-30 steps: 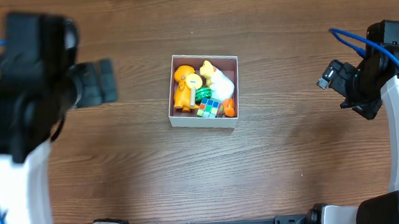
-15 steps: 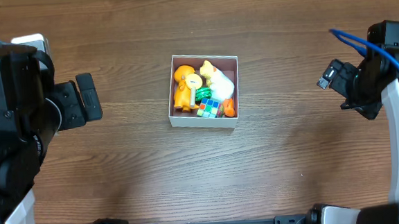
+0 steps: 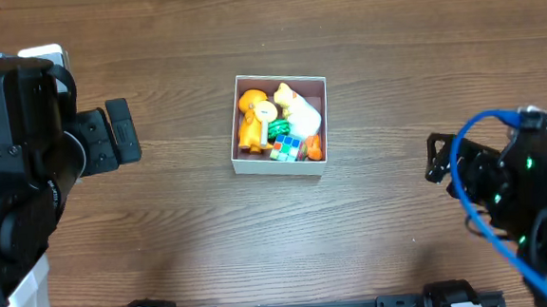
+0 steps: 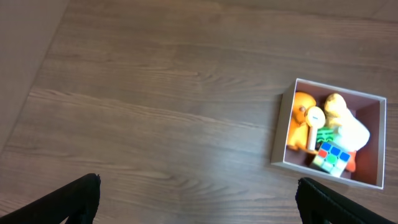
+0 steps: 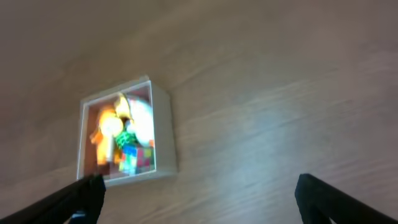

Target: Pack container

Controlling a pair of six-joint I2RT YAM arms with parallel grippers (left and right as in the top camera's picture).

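Hovering spread wide and empty over the table [image 3: 391,51]: left tool [image 4: 198,202] at nine o'clock, right tool [image 5: 199,199] at four o'clock, both well apart from the load. Likely to go wrong from here: clipping a thin white wall on a low pass toward the centre and skidding the box, or snagging and tipping out toys crowded tight against one another. Seen beyond, near table centre: the container [image 3: 276,169], upright and open-topped. Packed inside: an orange figure [image 3: 250,117] at nine o'clock, a yellow-and-white toy [image 3: 297,109] at one o'clock, a green piece [image 3: 279,128] in the middle, a colour cube [image 3: 287,149] at six o'clock, a small orange piece [image 3: 314,150] at five o'clock. Judged near done, perhaps complete.
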